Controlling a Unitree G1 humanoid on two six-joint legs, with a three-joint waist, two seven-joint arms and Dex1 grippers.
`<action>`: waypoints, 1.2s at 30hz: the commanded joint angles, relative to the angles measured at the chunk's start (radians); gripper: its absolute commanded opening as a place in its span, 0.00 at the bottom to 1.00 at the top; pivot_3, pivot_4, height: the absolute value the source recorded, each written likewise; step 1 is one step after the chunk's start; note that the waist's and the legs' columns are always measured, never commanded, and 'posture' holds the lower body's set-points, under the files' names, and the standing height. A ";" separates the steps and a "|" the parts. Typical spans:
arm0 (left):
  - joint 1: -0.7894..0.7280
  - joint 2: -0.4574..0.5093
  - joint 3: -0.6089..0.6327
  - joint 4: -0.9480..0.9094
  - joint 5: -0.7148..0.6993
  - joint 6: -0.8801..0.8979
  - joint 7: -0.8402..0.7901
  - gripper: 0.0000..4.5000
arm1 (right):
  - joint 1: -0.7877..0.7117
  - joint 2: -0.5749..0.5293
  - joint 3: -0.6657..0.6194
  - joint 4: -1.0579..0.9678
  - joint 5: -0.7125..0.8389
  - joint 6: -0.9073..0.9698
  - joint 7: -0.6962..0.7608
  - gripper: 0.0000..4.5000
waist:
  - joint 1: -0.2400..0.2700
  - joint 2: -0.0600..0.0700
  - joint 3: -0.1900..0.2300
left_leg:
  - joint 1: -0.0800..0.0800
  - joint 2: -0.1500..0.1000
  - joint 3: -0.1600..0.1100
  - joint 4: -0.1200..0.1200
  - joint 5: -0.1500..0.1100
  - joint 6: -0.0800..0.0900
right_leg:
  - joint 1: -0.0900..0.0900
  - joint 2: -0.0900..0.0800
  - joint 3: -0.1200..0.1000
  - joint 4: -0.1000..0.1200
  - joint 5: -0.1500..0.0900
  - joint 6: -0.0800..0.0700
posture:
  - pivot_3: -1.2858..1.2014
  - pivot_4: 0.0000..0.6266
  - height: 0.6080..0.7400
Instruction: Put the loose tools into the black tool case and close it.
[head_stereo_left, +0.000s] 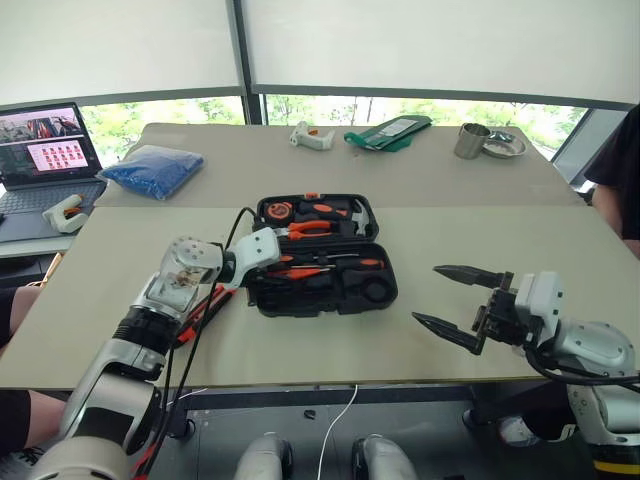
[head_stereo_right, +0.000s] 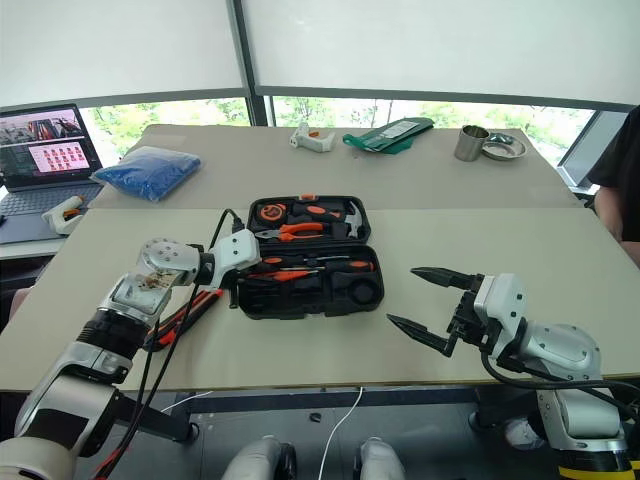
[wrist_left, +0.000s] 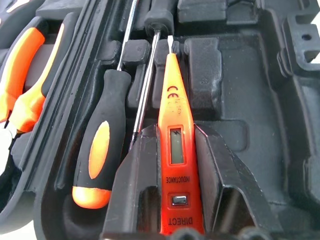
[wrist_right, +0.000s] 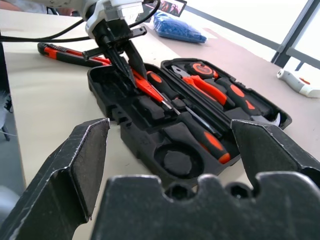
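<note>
The black tool case (head_stereo_left: 320, 310) lies open mid-table, with pliers (head_stereo_left: 310, 227) and other tools in its far half. My left gripper (head_stereo_left: 268, 266) is over the near half's left end, shut on the slim orange driver (wrist_left: 172, 85), whose tip points into the moulded slots. A black-and-orange screwdriver (wrist_left: 102, 145) lies in a slot right beside it, and another (wrist_right: 202, 135) sits nearby. The utility knife (wrist_right: 60, 52) rests on the table left of the case, under my left arm. My right gripper (head_stereo_left: 427, 293) hovers open and empty to the right of the case.
At the far left are a laptop (head_stereo_left: 45, 150), a blue bag (head_stereo_left: 152, 168) and a white gun-shaped item (head_stereo_left: 65, 212). Another white gun (head_stereo_left: 312, 135), a green pouch (head_stereo_left: 388, 132) and a metal cup (head_stereo_left: 471, 140) lie on the far table. A person (head_stereo_left: 620, 170) sits at the right edge.
</note>
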 joint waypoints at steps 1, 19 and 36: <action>-0.019 0.007 -0.022 0.033 0.039 -0.037 -0.029 0.11 | -0.027 -0.017 -0.024 -0.022 0.023 0.005 0.000 1.00 | 0.000 0.000 0.000 | 0.000 0.000 0.000 0.000 0.000 0.000 | 0.000 0.000 0.000 0.000 0.000 0.000 | 0.52 0.24 1.00; -0.081 -0.021 -0.101 0.147 0.162 -0.096 -0.078 0.11 | -0.061 -0.013 -0.008 0.007 0.010 0.001 0.011 1.00 | -0.001 0.000 0.000 | 0.002 0.000 0.000 0.001 0.000 0.000 | 0.001 0.001 0.000 0.001 0.000 0.000 | 0.52 0.24 1.00; -0.061 -0.082 0.195 0.162 -0.116 -0.157 -0.041 0.58 | -0.047 -0.008 0.016 0.024 0.016 0.017 0.039 1.00 | -0.003 0.000 0.000 | 0.000 0.000 0.000 0.002 0.000 0.000 | 0.000 0.001 0.000 0.002 0.001 -0.001 | 0.52 0.24 1.00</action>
